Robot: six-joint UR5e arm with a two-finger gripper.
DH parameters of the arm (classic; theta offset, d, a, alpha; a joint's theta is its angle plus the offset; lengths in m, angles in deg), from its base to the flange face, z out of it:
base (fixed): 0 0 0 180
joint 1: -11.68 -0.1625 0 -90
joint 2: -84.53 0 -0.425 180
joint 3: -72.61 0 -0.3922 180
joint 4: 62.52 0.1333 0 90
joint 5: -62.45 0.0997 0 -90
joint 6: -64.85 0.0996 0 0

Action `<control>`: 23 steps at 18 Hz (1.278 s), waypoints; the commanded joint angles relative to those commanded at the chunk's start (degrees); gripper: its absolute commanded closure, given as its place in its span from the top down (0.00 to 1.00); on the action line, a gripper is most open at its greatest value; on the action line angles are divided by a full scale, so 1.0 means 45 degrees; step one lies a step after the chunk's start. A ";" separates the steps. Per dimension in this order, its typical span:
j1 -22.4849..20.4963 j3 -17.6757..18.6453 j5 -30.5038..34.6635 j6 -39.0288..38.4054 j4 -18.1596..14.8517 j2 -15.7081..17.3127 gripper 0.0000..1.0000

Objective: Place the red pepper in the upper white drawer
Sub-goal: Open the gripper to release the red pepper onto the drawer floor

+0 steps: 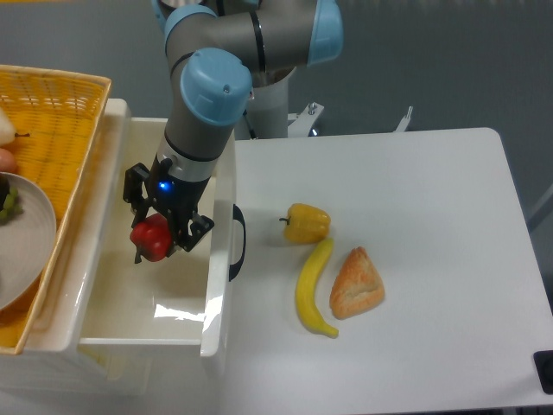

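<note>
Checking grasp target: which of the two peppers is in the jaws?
The small glossy red bell pepper, held over the large white plastic drawer. The yellow bell pepper lies untouched on the table beside the banana.

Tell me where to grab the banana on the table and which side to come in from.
Grip the banana at its thick middle, coming straight down from above, fingers closing across its narrow width. It lies flat on the white table, curved. The croissant sits close on one side and the yellow pepper at its upper tip, so a side approach looks crowded.
</note>
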 joint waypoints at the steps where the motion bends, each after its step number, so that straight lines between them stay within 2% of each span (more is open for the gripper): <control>1: 0.0000 0.0000 0.0000 0.0000 0.0000 0.0000 0.75; 15: -0.0058 -0.0137 0.0000 0.0117 0.0019 0.0137 0.76; 23: -0.0487 -0.0370 -0.0039 0.0117 0.0000 0.0196 0.76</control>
